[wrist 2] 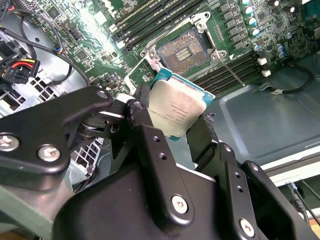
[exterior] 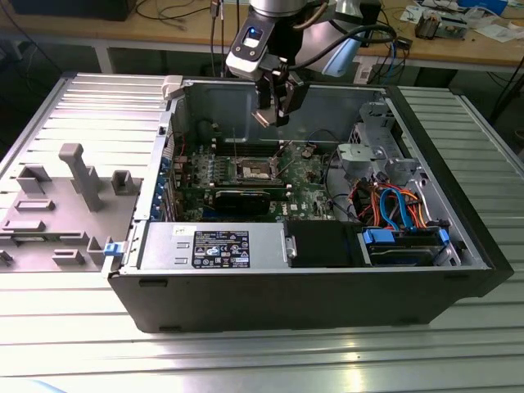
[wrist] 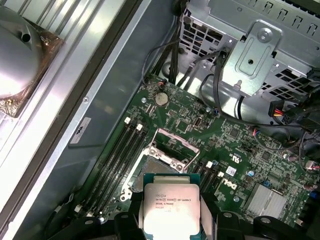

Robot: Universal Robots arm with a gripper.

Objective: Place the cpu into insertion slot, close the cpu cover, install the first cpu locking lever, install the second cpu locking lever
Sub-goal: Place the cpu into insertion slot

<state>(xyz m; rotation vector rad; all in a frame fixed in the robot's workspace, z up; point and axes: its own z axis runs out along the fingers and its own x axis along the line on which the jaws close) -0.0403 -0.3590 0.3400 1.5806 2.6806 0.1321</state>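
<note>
Silver cpu [wrist 2: 177, 112] aslant between jaws

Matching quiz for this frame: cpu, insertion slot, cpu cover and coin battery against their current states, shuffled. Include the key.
1. cpu
2. insertion slot
3. cpu cover
4. coin battery

A. empty, contacts exposed
B. round and silver
C. held in the gripper
D. raised open

Pairs: 1-C, 2-A, 3-D, 4-B
</note>
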